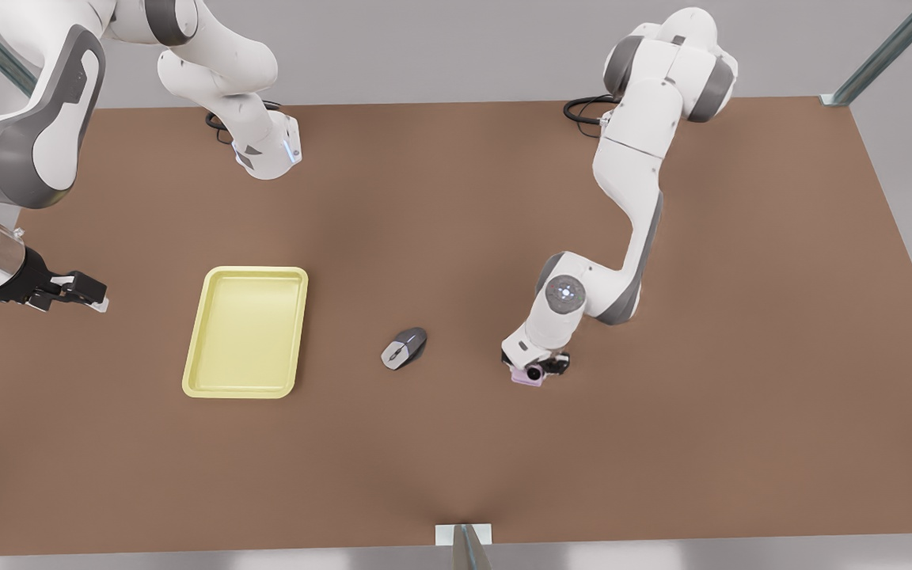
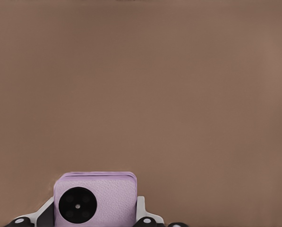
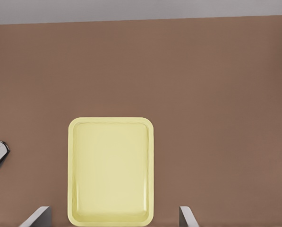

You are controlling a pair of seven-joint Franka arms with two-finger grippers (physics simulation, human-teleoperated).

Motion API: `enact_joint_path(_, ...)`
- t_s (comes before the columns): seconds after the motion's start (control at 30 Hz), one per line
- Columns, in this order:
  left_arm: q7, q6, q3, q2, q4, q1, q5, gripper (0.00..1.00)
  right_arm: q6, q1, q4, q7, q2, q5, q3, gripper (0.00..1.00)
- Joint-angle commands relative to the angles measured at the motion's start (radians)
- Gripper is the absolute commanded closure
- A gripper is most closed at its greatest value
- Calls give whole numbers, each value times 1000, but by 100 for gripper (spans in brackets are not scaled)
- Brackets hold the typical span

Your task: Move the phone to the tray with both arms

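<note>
We see the left gripper [image 1: 539, 368] down at the table [image 1: 456, 443], its fingers [image 2: 141, 210] clamped on either side of the phone [image 2: 96, 198]. The mouse [image 1: 404, 347] sits between phone and tray [image 1: 246, 331]. Our right gripper [image 1: 80, 291] waits beside the tray, fingers [image 3: 188, 217] spread wide, nothing between them.

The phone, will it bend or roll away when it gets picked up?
Probably not. The phone looks like a flat, boxy slab, so likely stiff and unable to roll. Its textured-looking face may resist slipping in the left gripper around it. The right gripper waits by the tray.
</note>
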Motion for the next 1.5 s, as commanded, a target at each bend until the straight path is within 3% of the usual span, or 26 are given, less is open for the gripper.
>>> enact_joint_path(0.0, -690, -110, 0, 41, 87, -52, -1, 18, 0, 0, 0, 0, -1, 0, -1, 0)
enact_joint_path(0.13, -760, -154, -8, 153, 271, -141, 7, 18, 12, -1, 2, -2, -1, 21, -1, 0)
enact_joint_path(0.27, -562, -154, -12, 224, 386, -144, 24, 18, -23, -3, 4, 0, -46, 20, -4, 0)
enact_joint_path(0.5, -509, -151, -23, 239, 400, -146, 24, 18, -117, 61, 7, -43, -44, -19, 1, 0)
enact_joint_path(0.73, -503, -139, -23, 261, 400, -146, 24, 18, -34, 81, -56, -48, -46, -29, 7, 0)
enact_joint_path(0.8, -503, -140, -23, 267, 397, -146, 24, 17, -30, -71, -102, -46, -73, -35, 188, 0)
enact_joint_path(0.83, -503, -140, -23, 267, 392, -146, 24, 11, -30, -69, -99, -48, -61, -34, 188, 0)
enact_joint_path(0.87, -506, -140, -23, 272, 392, -148, 24, 11, -30, -69, -98, -48, -50, -28, 190, 0)
enact_joint_path(0.9, -507, -139, -23, 276, 394, -148, 24, 2, -30, -67, -98, -48, -50, -29, 190, 0)
enact_joint_path(1.07, -504, -182, -21, 261, 397, -145, 24, 0, -17, -63, -115, -46, -61, -25, 213, 0)
enact_joint_path(1.13, -310, -491, -3, 126, 388, -85, 9, 0, -17, -26, -128, -34, -66, -23, 275, 0)
enact_joint_path(1.2, -55, -778, -3, 2, 386, 87, -4, 0, -14, 44, -116, -34, -11, -18, 288, 0)
enact_joint_path(1.3, 159, -949, 6, -150, 386, 280, -2, 0, 4, 199, -87, 197, 48, -17, 289, 0)
enact_joint_path(1.37, 232, -996, 94, -241, 392, 288, 6, 0, 113, 301, -33, 374, 163, -17, 289, 0)
enact_joint_path(1.4, 243, -1010, 85, -314, 383, 317, 9, 0, 135, 350, 45, 470, 235, -17, 289, 0)
enact_joint_path(1.47, 268, -1032, -122, -440, 349, 500, 85, 0, 144, 391, 166, 639, 351, -17, 292, 0)
